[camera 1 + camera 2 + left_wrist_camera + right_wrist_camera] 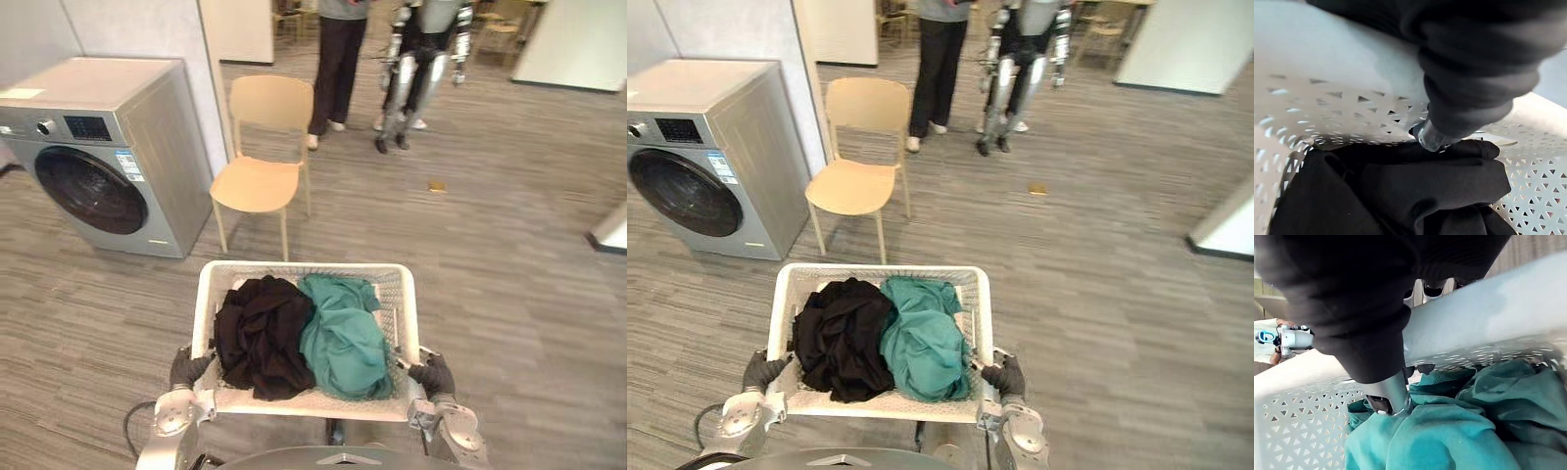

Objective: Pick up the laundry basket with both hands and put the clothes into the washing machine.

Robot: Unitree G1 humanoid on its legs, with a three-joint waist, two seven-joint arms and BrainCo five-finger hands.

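I hold a white perforated laundry basket low in front of me, off the floor. Inside lie a black garment on the left and a teal garment on the right. My left hand grips the basket's left side, and in the left wrist view its thumb hooks over the rim above the black cloth. My right hand grips the right side, its thumb curled inside over the teal cloth. The grey washing machine stands ahead on the left, its round door closed.
A beige chair stands just right of the machine, between it and the open floor. Farther back are a person and another humanoid robot. A small object lies on the floor, and a white base juts in at the right.
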